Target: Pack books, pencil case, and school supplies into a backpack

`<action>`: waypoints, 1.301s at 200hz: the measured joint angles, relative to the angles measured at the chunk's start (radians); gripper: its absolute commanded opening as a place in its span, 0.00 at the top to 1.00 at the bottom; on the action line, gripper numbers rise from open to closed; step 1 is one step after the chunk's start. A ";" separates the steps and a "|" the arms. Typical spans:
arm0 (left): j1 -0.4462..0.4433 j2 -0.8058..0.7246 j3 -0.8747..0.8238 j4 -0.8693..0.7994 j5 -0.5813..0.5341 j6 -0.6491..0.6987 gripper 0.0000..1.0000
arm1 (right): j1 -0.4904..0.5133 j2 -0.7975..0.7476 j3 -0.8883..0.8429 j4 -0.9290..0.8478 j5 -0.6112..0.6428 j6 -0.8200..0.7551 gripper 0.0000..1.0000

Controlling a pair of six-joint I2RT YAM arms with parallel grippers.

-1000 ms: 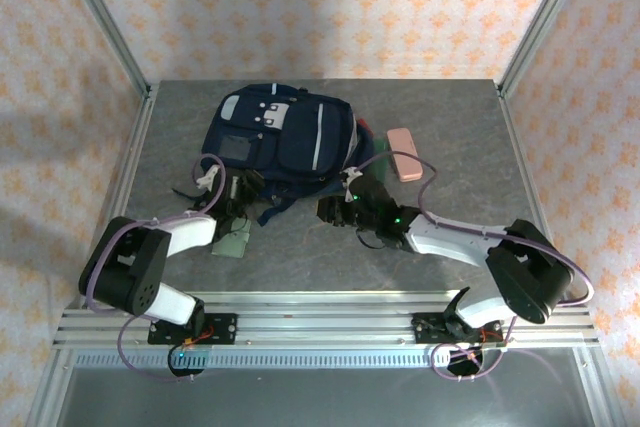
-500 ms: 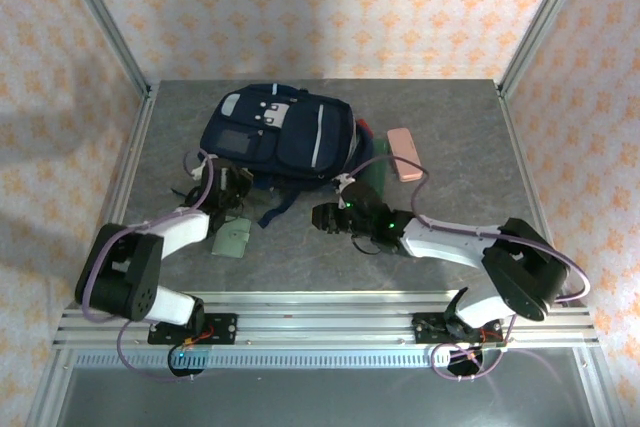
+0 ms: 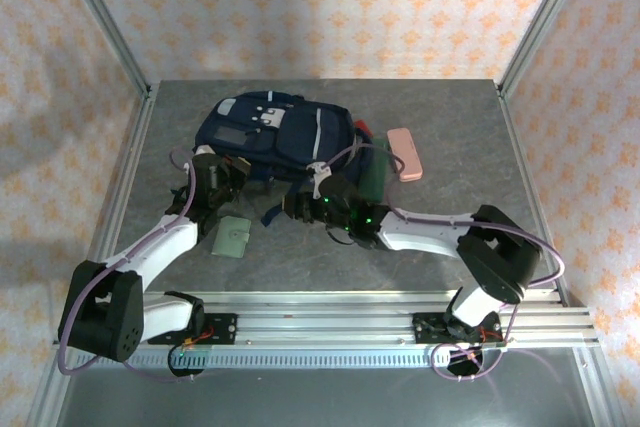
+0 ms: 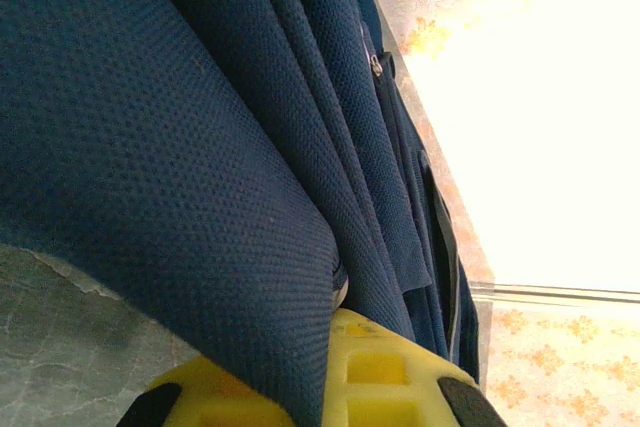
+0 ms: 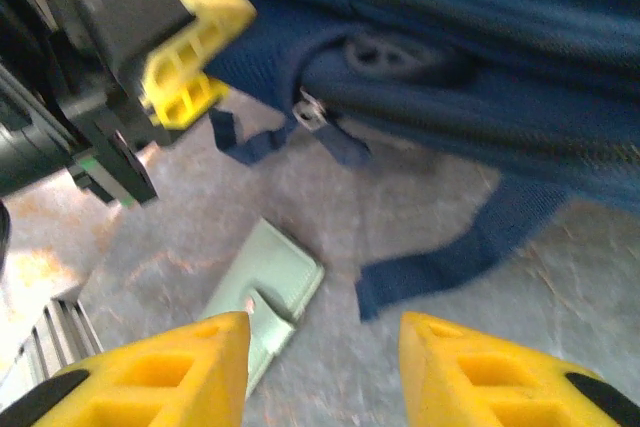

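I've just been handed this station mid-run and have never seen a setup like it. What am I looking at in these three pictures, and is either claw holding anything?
These are two robot arms bolted at the near edge of a grey table. Each ends in a two-finger gripper with yellow fingers. The wide picture looks down from above and behind the arms; the other two come from cameras on their wrists.

On the table lies a navy blue fabric backpack. To its right are a slim dark green rectangle and a pale pink oblong pouch. In front of it lies a pale green wallet-like square.

The left gripper is shut on the backpack's fabric at its near left edge, seen close up in the left wrist view. The right gripper is open and holds nothing, hovering above the table near the wallet.
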State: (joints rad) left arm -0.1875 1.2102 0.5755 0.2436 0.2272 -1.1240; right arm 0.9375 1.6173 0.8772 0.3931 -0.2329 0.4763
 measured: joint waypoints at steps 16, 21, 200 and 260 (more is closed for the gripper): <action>0.000 0.000 0.005 -0.010 0.002 -0.010 1.00 | 0.000 0.055 0.052 0.020 0.005 -0.012 0.57; 0.000 0.000 0.006 -0.012 0.003 -0.013 1.00 | 0.000 0.073 0.069 0.022 0.006 -0.017 0.57; 0.006 -0.008 0.029 -0.017 0.027 -0.053 1.00 | 0.029 0.324 0.308 -0.005 0.263 -0.124 1.00; 0.005 -0.010 0.032 -0.064 0.020 0.019 1.00 | 0.014 0.160 0.136 -0.092 0.272 -0.106 1.00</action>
State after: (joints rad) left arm -0.1825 1.1999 0.6079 0.1795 0.2474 -1.1049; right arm 0.9512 1.7771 1.0134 0.3008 0.0387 0.3706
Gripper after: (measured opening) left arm 0.048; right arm 0.044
